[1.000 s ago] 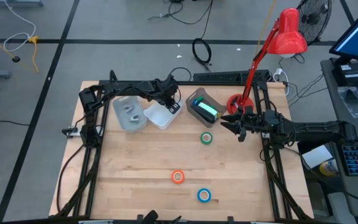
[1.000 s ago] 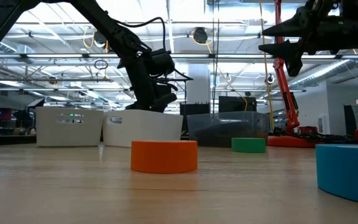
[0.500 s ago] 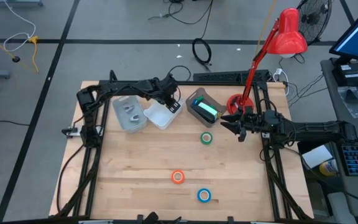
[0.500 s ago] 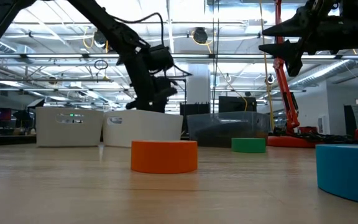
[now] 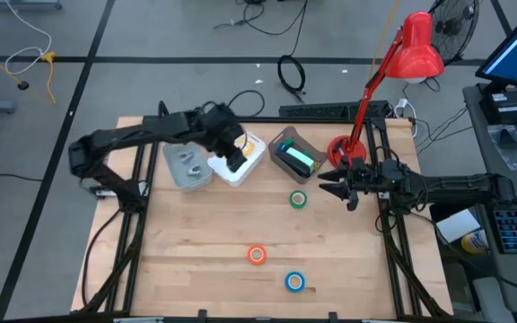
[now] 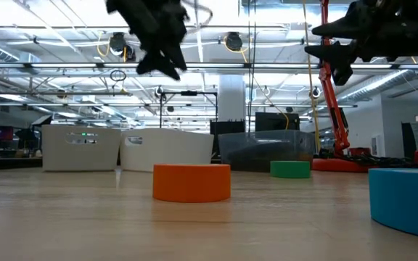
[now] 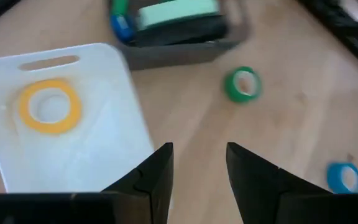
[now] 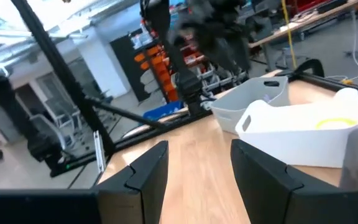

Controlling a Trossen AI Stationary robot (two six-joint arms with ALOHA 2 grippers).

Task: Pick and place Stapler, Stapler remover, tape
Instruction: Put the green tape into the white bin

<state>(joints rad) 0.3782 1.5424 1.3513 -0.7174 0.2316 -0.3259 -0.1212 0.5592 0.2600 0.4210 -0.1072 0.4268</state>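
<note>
Yellow tape roll (image 7: 50,106) now lies flat in the white bin (image 5: 249,160) near the desk's far edge; a second ago that bin looked empty from above and the left pincer (image 5: 235,160) sat low over its far rim. We now see that pincer lifted above the bin, fingers parted with nothing between them, so we judge the yellow roll delivered and released.

Right pincer (image 5: 337,179) hangs above the desk's right side, level with the green roll, unmoved over the last second; its fingers stand apart, empty.

Three rolls remain on the bare wood:
- green roll (image 5: 298,199), right of centre, just in front of the dark bin (image 5: 281,162)
- orange roll (image 5: 257,255), toward the near edge
- blue roll (image 5: 294,282), nearest the near edge

All are short smooth rings with pale cores, lying flat. The dark bin holds a dark object with a pale green top, probably the stapler. A grey bin (image 5: 187,167) stands to the left of the white one, holding small pale parts we cannot identify. Desk (image 5: 196,251) is pale planked wood.
</note>
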